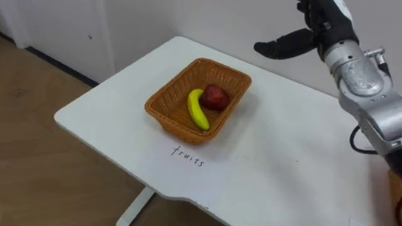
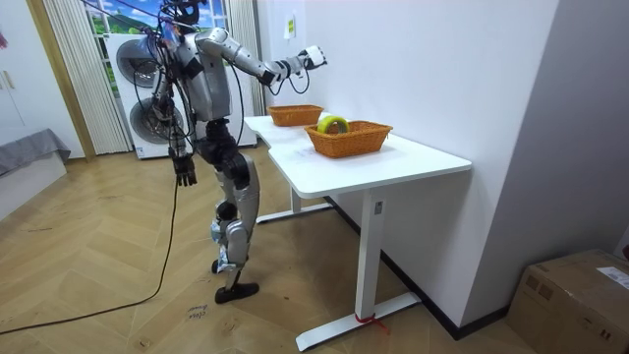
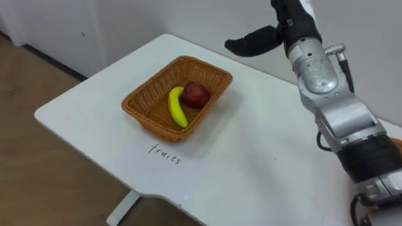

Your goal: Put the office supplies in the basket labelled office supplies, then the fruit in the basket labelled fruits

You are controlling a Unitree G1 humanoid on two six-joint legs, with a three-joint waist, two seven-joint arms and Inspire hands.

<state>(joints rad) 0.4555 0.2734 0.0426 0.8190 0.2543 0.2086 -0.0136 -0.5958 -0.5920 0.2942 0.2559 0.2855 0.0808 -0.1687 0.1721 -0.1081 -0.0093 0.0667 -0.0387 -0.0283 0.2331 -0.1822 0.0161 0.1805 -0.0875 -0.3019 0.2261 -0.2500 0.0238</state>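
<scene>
- Right hand (image 1: 294,43) hovers empty, fingers straight, above and beyond the fruit basket (image 1: 168,95).
- Banana (image 1: 197,110) lies lengthwise inside the basket, touching the apple (image 1: 215,97).
- Left hand (image 2: 185,169) hangs well away from it.

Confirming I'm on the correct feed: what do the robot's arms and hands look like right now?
The right arm is made of rounded silver-grey metal segments, with a black cable looping beside its lower part. The right hand is black, with a small white tag at its back. In the room view the left hand looks dark too.
</scene>
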